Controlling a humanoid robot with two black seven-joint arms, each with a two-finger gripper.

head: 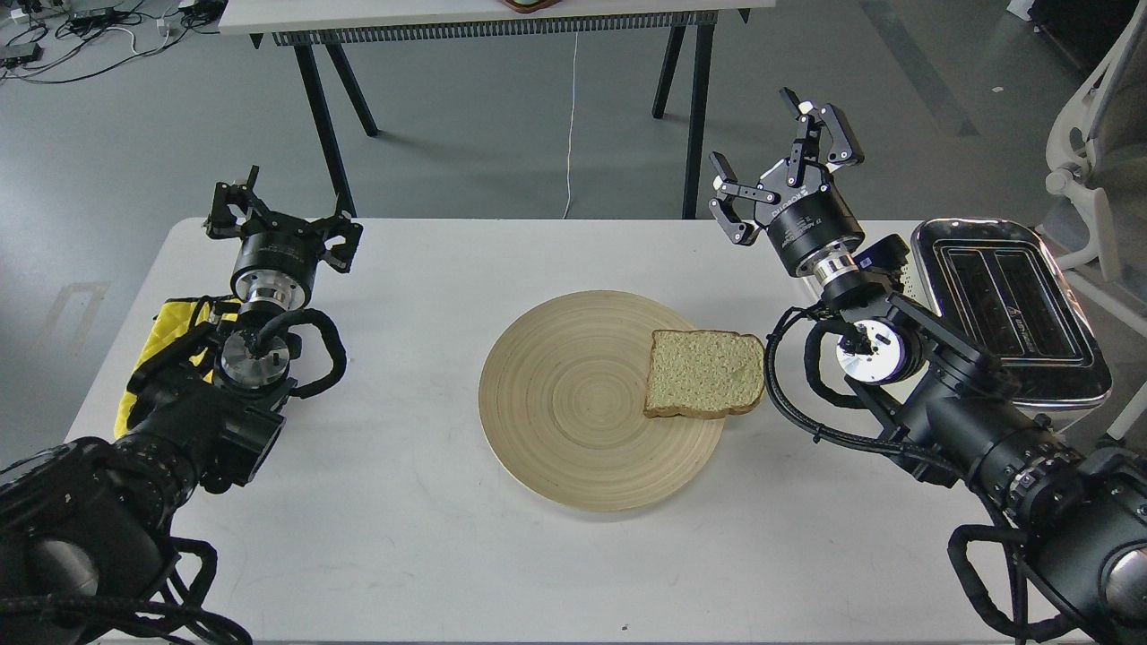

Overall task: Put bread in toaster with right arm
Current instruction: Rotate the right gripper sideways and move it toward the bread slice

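Note:
A slice of pale speckled bread [705, 373] with a brown crust lies on the right edge of a round wooden plate [573, 403], overhanging its rim. The cream toaster [1013, 300] with a chrome top and two empty slots stands at the table's right edge. My right gripper [778, 159] is raised above the table's far side, between the bread and the toaster, its fingers spread open and empty. My left gripper [282, 210] hovers at the far left, fingers spread open, holding nothing.
A yellow cloth [170, 336] lies under my left arm at the table's left edge. Beyond the white table [403, 537] stands another table on black legs [323, 116]. A white chair [1093, 134] is at the far right.

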